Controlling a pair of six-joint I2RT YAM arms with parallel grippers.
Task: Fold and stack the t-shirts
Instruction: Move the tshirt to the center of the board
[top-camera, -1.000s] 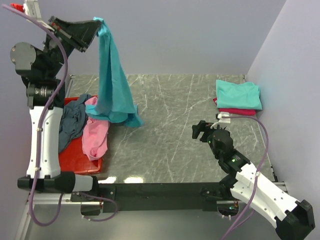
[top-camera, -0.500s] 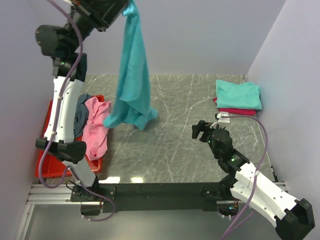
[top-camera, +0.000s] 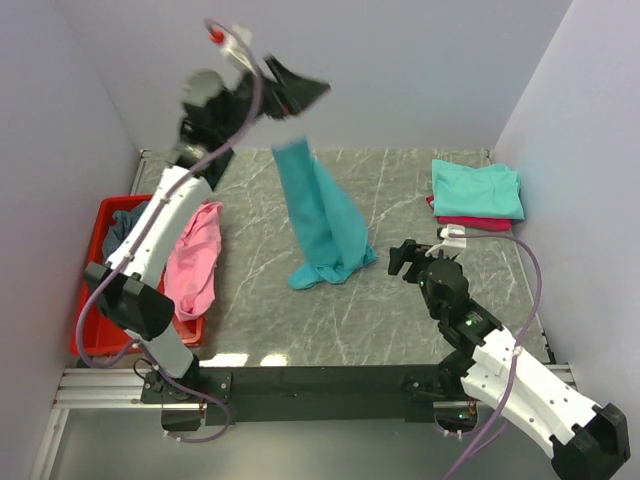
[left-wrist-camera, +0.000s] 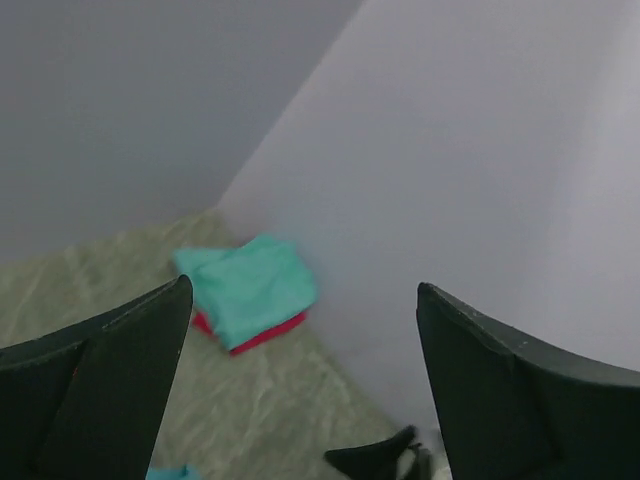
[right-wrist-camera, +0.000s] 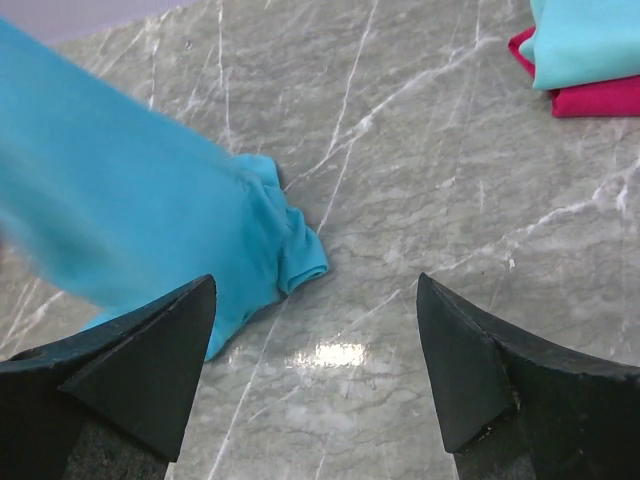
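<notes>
Laying-out step: the turquoise shirt (top-camera: 320, 215) seems to drop loose at centre, under my spread left gripper (top-camera: 312, 100) at eleven o'clock; next, my right gripper (top-camera: 412, 255), also spread, should pinch a hem.

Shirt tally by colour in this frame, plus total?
Turquoise shirt: 1
Pink shirt: 1
Grey shirt: 1
Mint shirt: 1
Crimson shirt: 1
Total: 5
</notes>
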